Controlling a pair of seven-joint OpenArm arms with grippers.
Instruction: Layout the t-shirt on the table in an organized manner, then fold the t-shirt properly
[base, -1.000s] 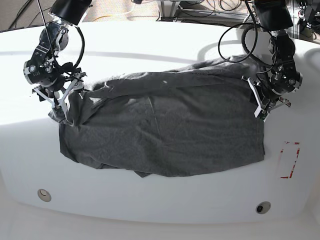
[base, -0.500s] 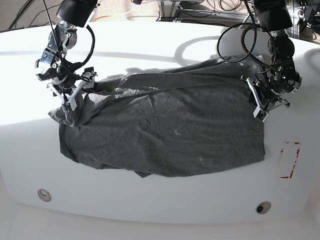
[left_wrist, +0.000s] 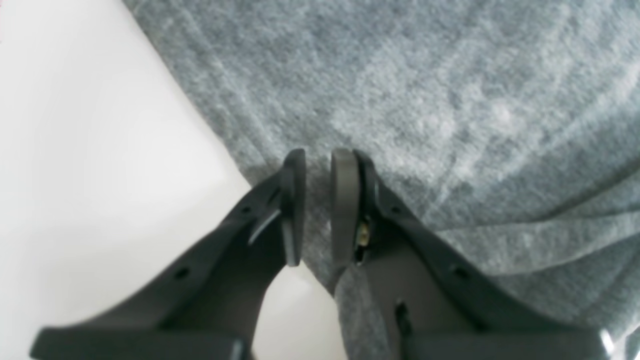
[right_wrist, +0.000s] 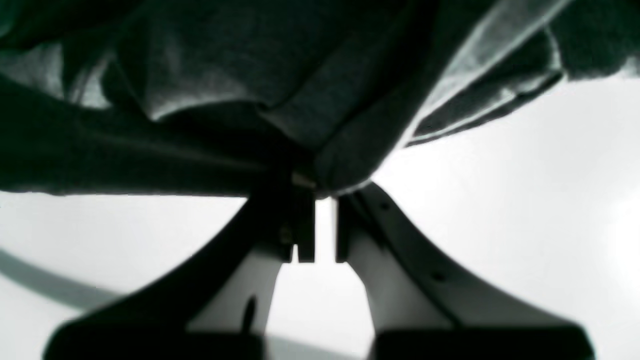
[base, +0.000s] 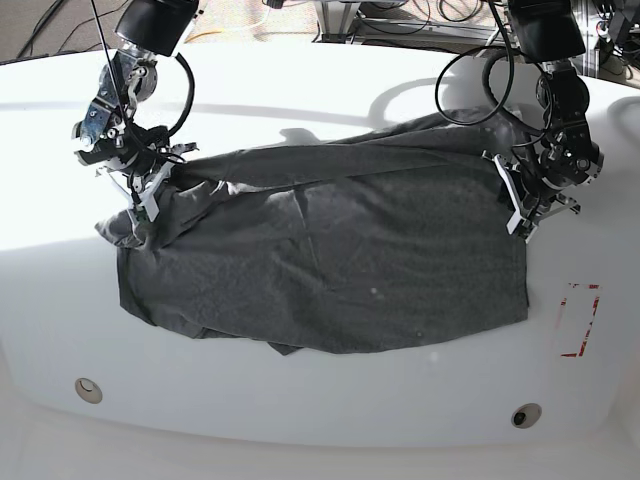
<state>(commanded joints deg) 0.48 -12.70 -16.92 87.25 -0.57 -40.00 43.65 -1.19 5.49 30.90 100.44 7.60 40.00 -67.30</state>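
The dark grey t-shirt (base: 340, 260) lies spread across the white table (base: 300, 90), wrinkled, its far edge folded over in a band. My right gripper (base: 143, 212) is at the shirt's left end, where the cloth bunches. In the right wrist view this gripper (right_wrist: 320, 195) is shut on a gathered fold of the t-shirt (right_wrist: 225, 75), which hangs above the table (right_wrist: 500, 200). My left gripper (base: 520, 228) sits at the shirt's right edge. The left wrist view shows that gripper (left_wrist: 318, 155) nearly closed, with the hem of the t-shirt (left_wrist: 425, 100) below its fingers, low over the table (left_wrist: 75, 150).
A red-tape rectangle (base: 580, 320) marks the table to the right of the shirt. Two round grommet holes (base: 88, 389) (base: 526, 414) sit near the front edge. Cables and equipment lie beyond the far edge.
My right gripper has moved toward the far side and to the right, while the shirt's left end has stayed in place. The left arm has barely moved.
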